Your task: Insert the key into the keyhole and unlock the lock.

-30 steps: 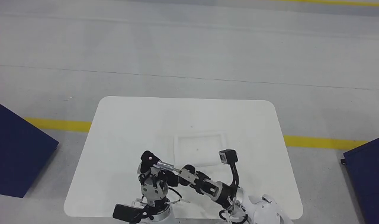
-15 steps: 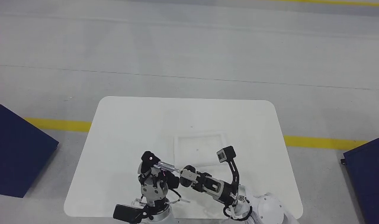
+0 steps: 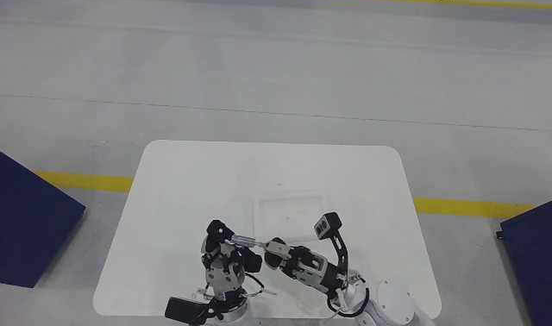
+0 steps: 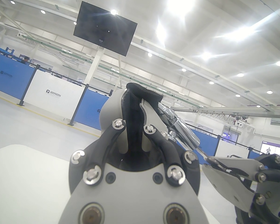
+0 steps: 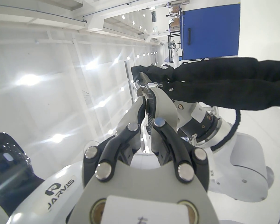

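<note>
Jaws of left gripper [image 4: 141, 99] clamped on silver metal padlock [image 4: 177, 125], which juts sideways toward right gripper [image 5: 146, 111]. Right jaws pinched on small silver metal key [image 5: 145, 99]; key tip meets round keyhole [image 5: 141, 92] just beyond fingertips, insertion depth unclear. White table [image 3: 172, 197] below both.

White table [image 3: 172, 205] bears 1 shallow tray [image 3: 293, 194] (also white).
</note>
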Controlling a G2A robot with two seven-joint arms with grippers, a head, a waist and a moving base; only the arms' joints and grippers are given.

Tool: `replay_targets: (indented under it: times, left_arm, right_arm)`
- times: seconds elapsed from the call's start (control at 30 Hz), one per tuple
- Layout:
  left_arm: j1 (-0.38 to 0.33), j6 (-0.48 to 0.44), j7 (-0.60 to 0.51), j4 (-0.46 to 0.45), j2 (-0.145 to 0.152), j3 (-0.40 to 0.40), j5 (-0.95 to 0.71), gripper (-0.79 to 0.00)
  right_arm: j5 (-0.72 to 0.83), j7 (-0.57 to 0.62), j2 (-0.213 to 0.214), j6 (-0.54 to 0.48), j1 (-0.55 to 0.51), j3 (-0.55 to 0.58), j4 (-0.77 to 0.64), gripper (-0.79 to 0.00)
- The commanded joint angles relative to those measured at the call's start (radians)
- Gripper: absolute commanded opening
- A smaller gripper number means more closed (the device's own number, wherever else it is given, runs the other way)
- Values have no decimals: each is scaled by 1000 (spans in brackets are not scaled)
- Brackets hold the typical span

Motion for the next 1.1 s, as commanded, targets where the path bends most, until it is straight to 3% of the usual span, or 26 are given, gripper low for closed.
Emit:
replay_targets:
  times: [0.0,0.5,0.9,1.07]
  left_arm:
    - [1,-1,-1,1,-2,-2,7,-785]
    - [9,-11,-7,3,-13,-23,42,-785]
    - [17,-22,-14,-1,-22,-39,55,-785]
    - [20,-25,-17,-2,-25,-44,63,-785]
  right_arm:
    - [45,14,0,39,2,5,0,-785]
    - [398,36,-5,343,19,28,24,-785]
    - [407,30,-5,342,16,27,24,-785]
    - [544,-14,-9,453,22,34,26,-785]
